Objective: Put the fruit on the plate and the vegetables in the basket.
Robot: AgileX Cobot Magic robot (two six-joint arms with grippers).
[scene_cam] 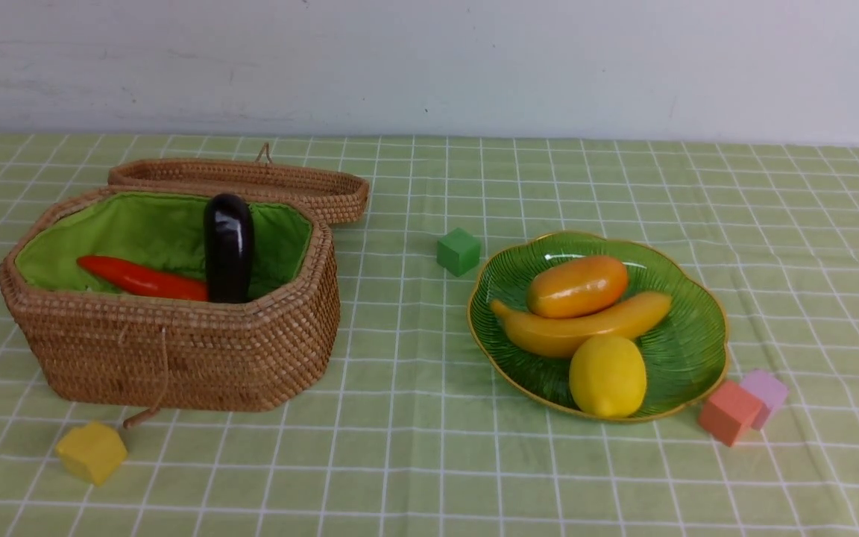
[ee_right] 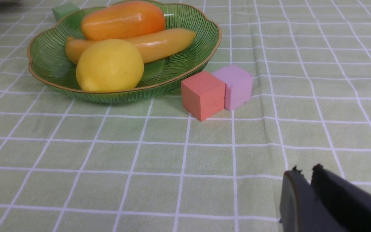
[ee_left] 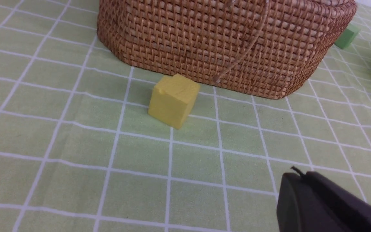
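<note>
Yellow cube (scene_cam: 92,451) lower left, nearest me. Left gripper (ee_left: 296,175) clenched empty, right gripper (ee_right: 305,172) barely parted, empty. Fruit on plate (scene_cam: 690,350); chili pepper (scene_cam: 142,279), eggplant (scene_cam: 229,247) in basket (scene_cam: 176,350).

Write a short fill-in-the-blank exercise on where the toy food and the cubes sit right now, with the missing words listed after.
1. The mango rests behind the ____ in the green plate.
2. The eggplant stands upright in the ____, beside the chili pepper.
3. The orange cube touches the ____ cube.
4. The ____ cube sits in front of the wicker basket.

Missing words: banana; basket; purple; yellow
</note>
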